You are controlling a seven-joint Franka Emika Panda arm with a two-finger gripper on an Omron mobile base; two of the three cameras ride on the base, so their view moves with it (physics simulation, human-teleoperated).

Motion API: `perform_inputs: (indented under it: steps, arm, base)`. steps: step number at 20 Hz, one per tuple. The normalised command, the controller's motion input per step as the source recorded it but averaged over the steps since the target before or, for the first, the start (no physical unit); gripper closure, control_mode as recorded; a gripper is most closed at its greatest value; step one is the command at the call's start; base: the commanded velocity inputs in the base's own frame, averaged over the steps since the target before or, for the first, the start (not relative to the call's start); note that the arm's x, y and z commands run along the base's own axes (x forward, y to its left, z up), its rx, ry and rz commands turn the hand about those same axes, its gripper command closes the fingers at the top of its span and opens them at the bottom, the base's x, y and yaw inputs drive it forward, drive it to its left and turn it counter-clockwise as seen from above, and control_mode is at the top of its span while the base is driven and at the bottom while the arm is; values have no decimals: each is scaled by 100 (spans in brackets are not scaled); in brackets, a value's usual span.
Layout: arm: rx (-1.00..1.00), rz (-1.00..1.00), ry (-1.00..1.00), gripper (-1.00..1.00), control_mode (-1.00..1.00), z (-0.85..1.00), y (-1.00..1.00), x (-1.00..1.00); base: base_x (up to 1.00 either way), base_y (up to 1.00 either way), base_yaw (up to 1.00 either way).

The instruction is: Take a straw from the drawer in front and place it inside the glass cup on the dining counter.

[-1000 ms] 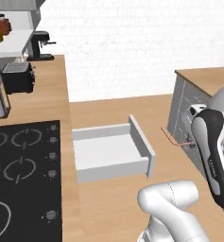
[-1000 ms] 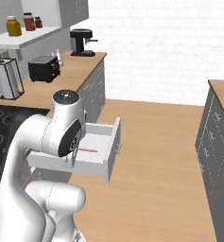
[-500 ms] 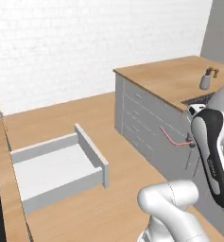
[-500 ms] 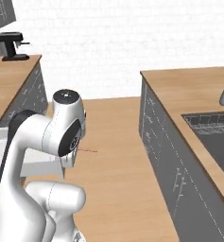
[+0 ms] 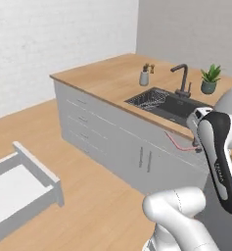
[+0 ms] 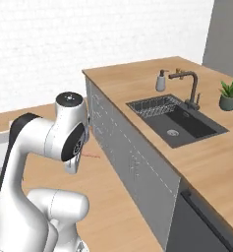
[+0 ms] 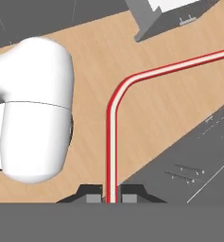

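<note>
My gripper (image 7: 112, 197) is shut on the straw (image 7: 114, 118), a thin red-and-white stick with a bend, which rises from between the two fingertips in the hand view. In the left base view the straw (image 5: 178, 143) sticks out leftward from the hand, level with the front edge of the dining counter (image 5: 107, 73). In the right base view its tip (image 6: 92, 156) pokes out beside the arm. The white drawer (image 5: 19, 188) stands open, low at the left. Its corner (image 7: 168, 12) also shows at the hand view's top. The glass cup is out of view.
The counter (image 6: 132, 83) carries a dark inset sink (image 6: 174, 118) with a black tap (image 6: 189, 88), a soap dispenser (image 6: 160, 81) and a potted plant (image 6: 229, 96). Grey cabinet fronts (image 5: 117, 147) run below it. Open wood floor (image 5: 98, 196) lies between drawer and counter.
The whole picture has swung from the hob and drawer to the dining counter, so the camera has moved. The straw stays gripped as before.
</note>
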Motion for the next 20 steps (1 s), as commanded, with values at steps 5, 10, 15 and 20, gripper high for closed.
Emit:
perform_inputs:
  steps: [5, 10, 15, 20]
  arm:
    - [0, 0, 0, 100, 100, 0, 0, 0]
    - [0, 0, 0, 100, 100, 0, 0, 0]
    - [0, 0, 0, 100, 100, 0, 0, 0]
    - [0, 0, 0, 100, 100, 0, 0, 0]
  base:
    - [-72, -44, -48]
    - [-63, -58, -42]
    - [-58, -67, -37]
    - [-45, -76, -30]
